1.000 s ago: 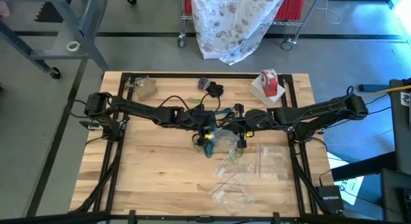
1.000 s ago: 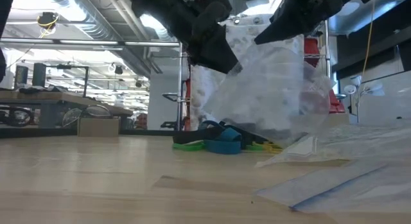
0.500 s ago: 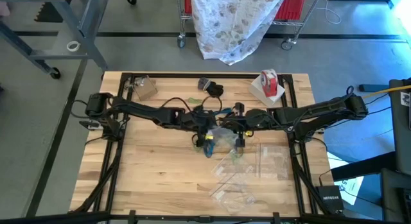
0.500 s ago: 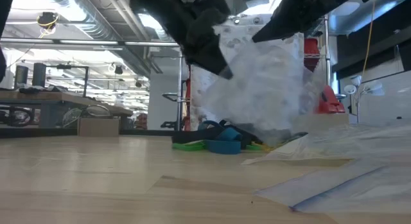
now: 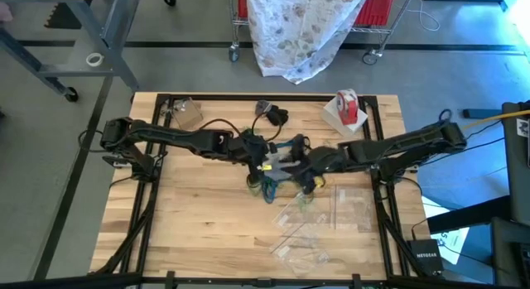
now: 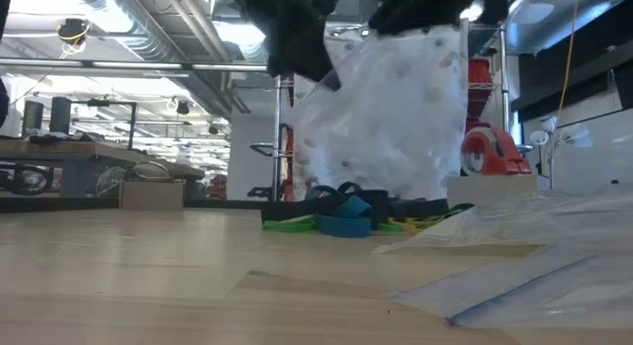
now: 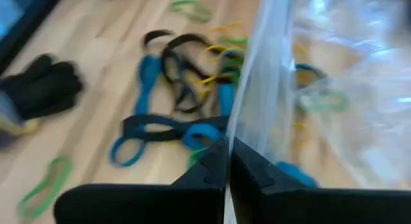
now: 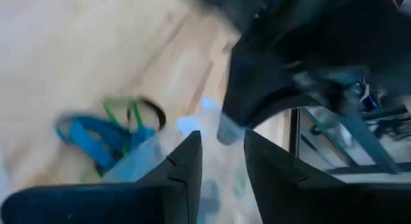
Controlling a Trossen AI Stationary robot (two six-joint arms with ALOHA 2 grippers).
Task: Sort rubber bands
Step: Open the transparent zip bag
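**Holding the bag open above the rubber band pile**

The left end effector point(image 7: 226, 161) is pressed together on an edge of the clear plastic bag point(image 6: 396, 118), which hangs above the centre of the tabletop point(image 5: 199, 214). The right end effector point(image 8: 221, 153) sits just beside it at the same bag. Its fingers stand apart with a gap between them, and whether they grip the film cannot be told.

The rubber bands point(image 7: 183, 99) lie in a loose pile on the tabletop beneath the bag, in blue, black, green and yellow. A few green loops lie apart from the pile.

Recommended procedure:
- Keep the left pinch firm; thin film is likely to slip.
- Seat the right fingers on the opposite lip, then draw the mouth apart.
- Hold the mouth clear of the pile, so that no loops snag.
- Select one colour per bag.

The tape roll point(image 5: 348, 107) stands far right, out of the way.
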